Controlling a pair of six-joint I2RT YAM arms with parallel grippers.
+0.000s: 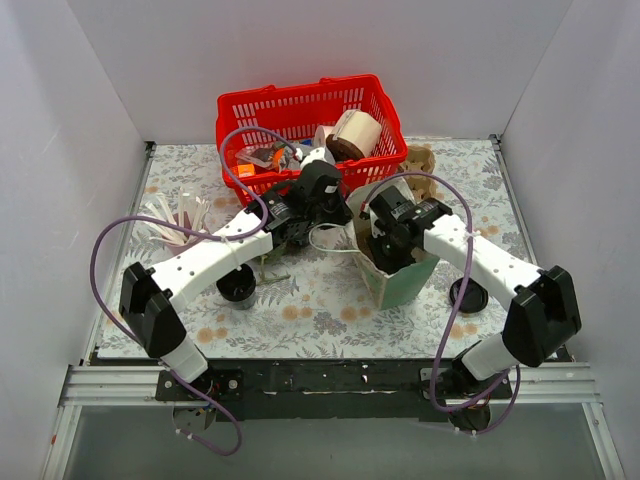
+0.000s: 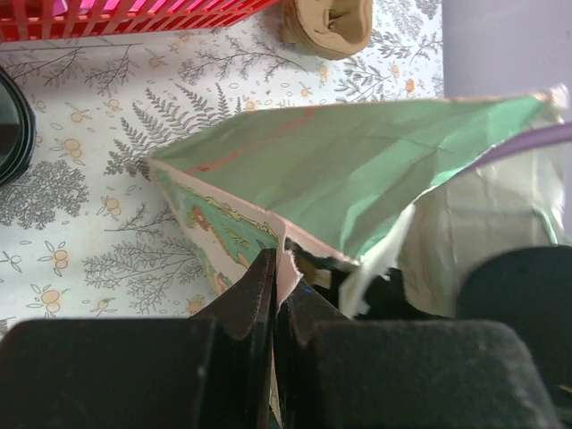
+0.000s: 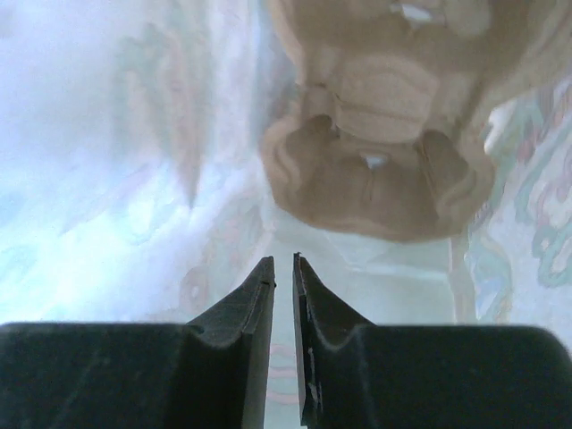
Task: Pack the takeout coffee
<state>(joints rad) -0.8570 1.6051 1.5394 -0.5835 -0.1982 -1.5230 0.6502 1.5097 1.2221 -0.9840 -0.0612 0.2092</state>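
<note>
A green paper bag (image 1: pixel 400 278) stands open at centre right and fills the left wrist view (image 2: pixel 357 170). My left gripper (image 2: pixel 279 268) is shut on the bag's torn near rim, beside the bag's mouth in the top view (image 1: pixel 338 215). My right gripper (image 1: pixel 386 242) reaches down into the bag. In the right wrist view its jaws (image 3: pixel 283 264) are nearly together with nothing between them, above a brown pulp cup carrier (image 3: pixel 380 116) inside the bag. A paper coffee cup with a brown lid (image 1: pixel 355 135) lies in the red basket (image 1: pixel 300 105).
Another pulp carrier (image 1: pixel 422 160) sits behind the bag and shows in the left wrist view (image 2: pixel 326 22). Black round lids lie at the left (image 1: pixel 237 285) and right (image 1: pixel 468 295). A pink cup of white sticks stands at far left. White walls enclose the table.
</note>
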